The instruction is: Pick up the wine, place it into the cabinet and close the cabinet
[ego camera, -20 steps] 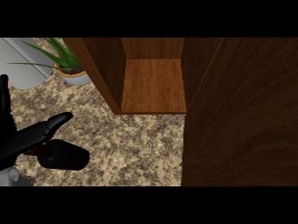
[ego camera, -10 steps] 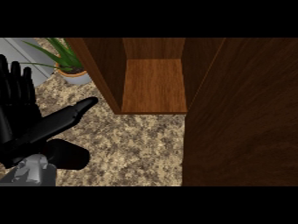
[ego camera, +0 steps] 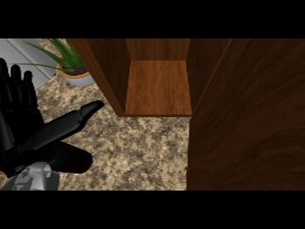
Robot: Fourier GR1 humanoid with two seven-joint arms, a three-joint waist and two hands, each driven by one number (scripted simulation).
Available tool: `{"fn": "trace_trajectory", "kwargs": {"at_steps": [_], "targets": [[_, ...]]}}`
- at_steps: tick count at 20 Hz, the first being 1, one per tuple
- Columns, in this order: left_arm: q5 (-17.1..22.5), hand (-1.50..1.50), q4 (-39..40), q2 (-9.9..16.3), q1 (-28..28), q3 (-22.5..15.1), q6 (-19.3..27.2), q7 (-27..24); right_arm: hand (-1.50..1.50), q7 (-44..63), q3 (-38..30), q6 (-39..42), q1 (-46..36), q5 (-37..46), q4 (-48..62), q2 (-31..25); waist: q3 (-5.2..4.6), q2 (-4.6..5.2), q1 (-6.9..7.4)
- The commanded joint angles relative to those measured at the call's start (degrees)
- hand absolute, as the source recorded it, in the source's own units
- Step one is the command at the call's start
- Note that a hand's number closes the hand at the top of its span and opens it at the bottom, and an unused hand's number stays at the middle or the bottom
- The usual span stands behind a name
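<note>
Head view: wine partly visible; open brown wooden cabinet (ego camera: pixel 158 87) right of left hand (ego camera: pixel 23 127), fingers straight, holding nothing.

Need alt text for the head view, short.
An open black hand fills the left side, fingers straight, above a speckled counter. An open wooden cabinet with a bare shelf stands ahead, its door at right, a potted plant behind. The wine partly shows.

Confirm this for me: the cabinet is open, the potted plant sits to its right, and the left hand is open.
Not quite. In the head view the potted plant sits to the left of the cabinet, not its right. The cabinet is open and the left hand is open.
</note>
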Motion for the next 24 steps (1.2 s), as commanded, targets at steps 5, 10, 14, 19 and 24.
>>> {"fn": "trace_trajectory", "kwargs": {"at_steps": [5,10,14,19,24], "targets": [[-2.9,-1.50,-3.7,-0.2,4.0,-3.0,1.4,3.0,-1.50,4.6,1.2,-1.0,-4.0,1.3,-0.5,1.3,0.00,-0.01,0.20],[-4.7,-1.50,-6.0,1.0,6.1,-1.0,0.8,5.4,-1.50,8.6,-3.0,-1.0,-1.9,-4.5,-6.0,0.0,0.00,-0.06,0.04],[-4.5,-1.50,-2.5,-0.2,7.6,-2.7,4.3,1.8,-1.50,10.3,0.3,-3.7,-6.2,0.6,-4.9,1.5,-0.02,0.01,0.05],[-3.5,-1.50,-10.5,0.8,16.5,-1.0,0.6,1.6,-1.50,9.6,-1.6,-1.6,-3.4,-1.8,-6.0,0.8,-0.01,-0.05,0.14],[3.2,-1.50,-9.0,0.8,23.0,-0.5,-0.4,-6.2,-1.50,4.2,-1.6,0.0,-6.1,1.2,1.3,2.0,-0.02,0.00,0.34]]}}
